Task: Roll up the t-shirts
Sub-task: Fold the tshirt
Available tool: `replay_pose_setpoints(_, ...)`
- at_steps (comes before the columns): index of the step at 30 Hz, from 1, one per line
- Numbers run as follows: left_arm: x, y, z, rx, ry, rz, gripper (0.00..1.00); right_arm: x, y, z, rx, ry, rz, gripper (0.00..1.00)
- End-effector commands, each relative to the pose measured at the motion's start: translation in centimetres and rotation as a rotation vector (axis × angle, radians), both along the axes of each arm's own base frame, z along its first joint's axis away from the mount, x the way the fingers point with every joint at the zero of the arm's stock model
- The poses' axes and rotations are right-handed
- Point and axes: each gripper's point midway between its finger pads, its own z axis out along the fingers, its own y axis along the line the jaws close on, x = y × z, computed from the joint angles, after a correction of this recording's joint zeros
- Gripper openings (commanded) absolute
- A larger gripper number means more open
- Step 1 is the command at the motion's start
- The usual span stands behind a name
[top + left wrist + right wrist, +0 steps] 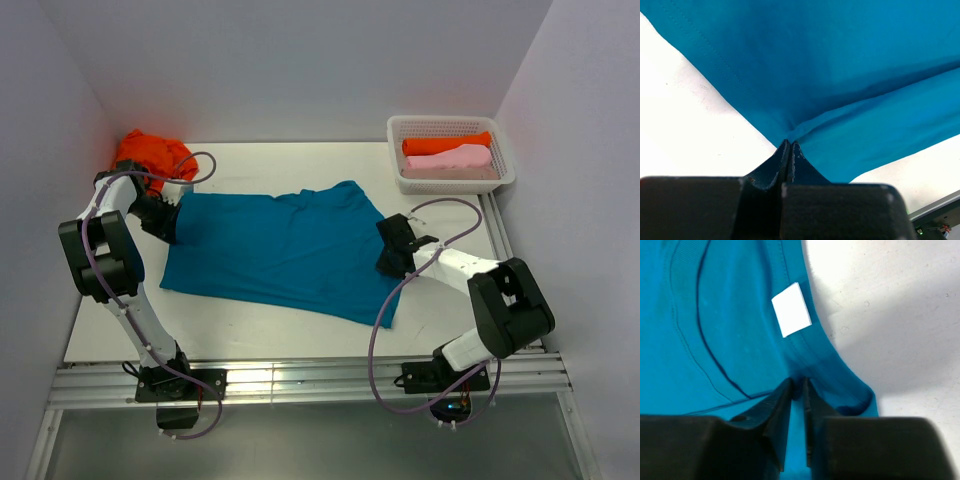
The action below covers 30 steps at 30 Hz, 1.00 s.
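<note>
A teal-blue t-shirt [285, 250] lies spread across the middle of the table. My left gripper [172, 222] is shut on its left edge; the left wrist view shows the jaws [789, 145] pressed together on a fold of teal fabric [850, 75]. My right gripper [388, 255] is shut on the shirt's right edge, near the collar. The right wrist view shows its jaws [798, 385] pinching fabric below a white label [791, 309]. An orange-red t-shirt [150, 153] lies crumpled at the back left.
A white mesh basket [450, 128] at the back right holds a rolled orange-red shirt [446, 143] and a rolled pale pink shirt [448, 159]. Grey walls enclose the table on three sides. A metal rail [300, 380] runs along the near edge.
</note>
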Motion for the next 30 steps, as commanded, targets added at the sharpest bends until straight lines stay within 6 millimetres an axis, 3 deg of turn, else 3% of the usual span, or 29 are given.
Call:
replay_pose_setpoints(1,0.5,-0.4,2.1,-0.003,-0.056,-0.006,0.0,-0.2,-0.3,0.1,-0.018,-0.002,-0.004,0.19)
replay_pose_setpoints(4,0.4,-0.5,2.1,-0.005,-0.057,-0.011,0.0,-0.2,-0.5,1.0,-0.019,-0.019,-0.008,0.09)
replay_pose_setpoints(6,0.2,-0.6,2.1,-0.007,-0.053,-0.016,0.0,-0.2,-0.5,1.5,-0.017,-0.03,-0.011,0.09)
replay_pose_setpoints(12,0.1,-0.8,2.2,-0.006,-0.054,-0.027,0.0,-0.5,-0.7,2.8,-0.004,-0.06,-0.01,0.31)
replay_pose_setpoints(18,-0.2,-0.9,2.2,-0.008,-0.053,-0.036,0.0,-0.8,-0.4,2.8,0.018,-0.068,-0.001,0.27)
replay_pose_setpoints(20,-0.2,-0.9,2.1,-0.009,-0.05,-0.035,0.0,-0.8,-0.5,2.5,0.013,-0.06,0.0,0.38)
replay_pose_setpoints(22,-0.2,-1.0,2.2,-0.011,-0.051,-0.035,0.0,-0.7,-0.4,2.1,0.009,-0.045,0.005,0.41)
replay_pose_setpoints(30,-0.3,-1.1,2.2,-0.008,-0.049,-0.039,0.0,-0.4,0.1,1.1,0.01,-0.026,0.015,0.34)
